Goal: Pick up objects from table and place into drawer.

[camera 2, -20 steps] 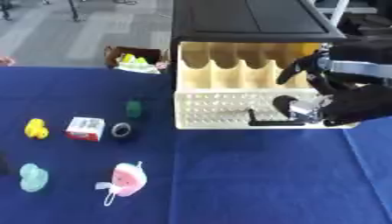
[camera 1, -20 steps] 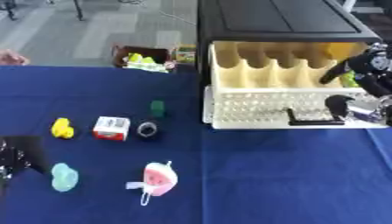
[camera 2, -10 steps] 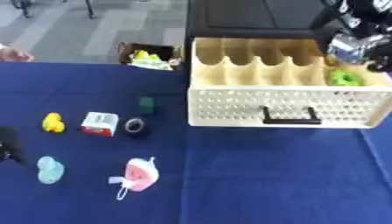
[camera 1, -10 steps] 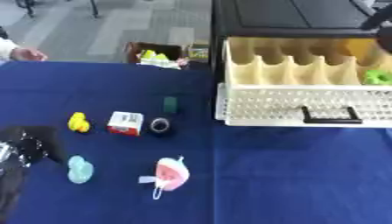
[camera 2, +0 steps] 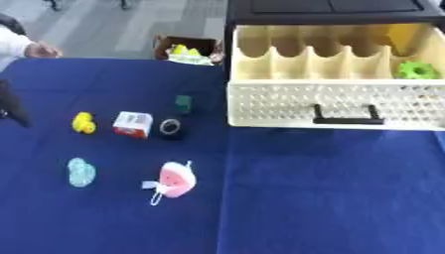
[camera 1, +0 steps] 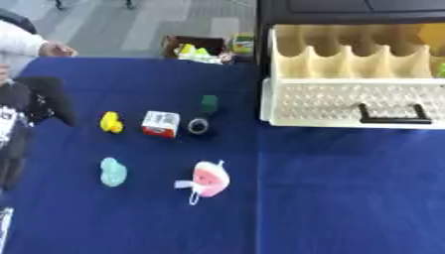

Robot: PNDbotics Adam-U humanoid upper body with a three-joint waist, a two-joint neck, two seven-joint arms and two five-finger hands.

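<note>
The cream drawer (camera 2: 330,101) stands open at the back right, with a black handle (camera 2: 346,118) on its front. A green knobbly object (camera 2: 415,69) lies in its rightmost compartment, and something yellow (camera 2: 404,37) shows behind it. On the blue cloth lie a yellow duck (camera 1: 111,122), a red-and-white box (camera 1: 161,123), a black tape roll (camera 1: 199,126), a small dark green piece (camera 1: 208,104), a teal lump (camera 1: 113,171) and a pink-and-white object (camera 1: 208,178). My left hand (camera 1: 39,99) shows as a black shape at the left edge, apart from all of them. No right hand shows.
A cardboard box (camera 1: 195,48) with yellow-green things sits past the table's far edge. The blue table (camera 1: 347,198) stretches bare to the front right. A black cabinet (camera 2: 330,7) holds the drawer.
My right hand, earlier over the drawer's right end, has gone out of view and the green object lies in the drawer. The camera has shifted; the table objects have not moved.
</note>
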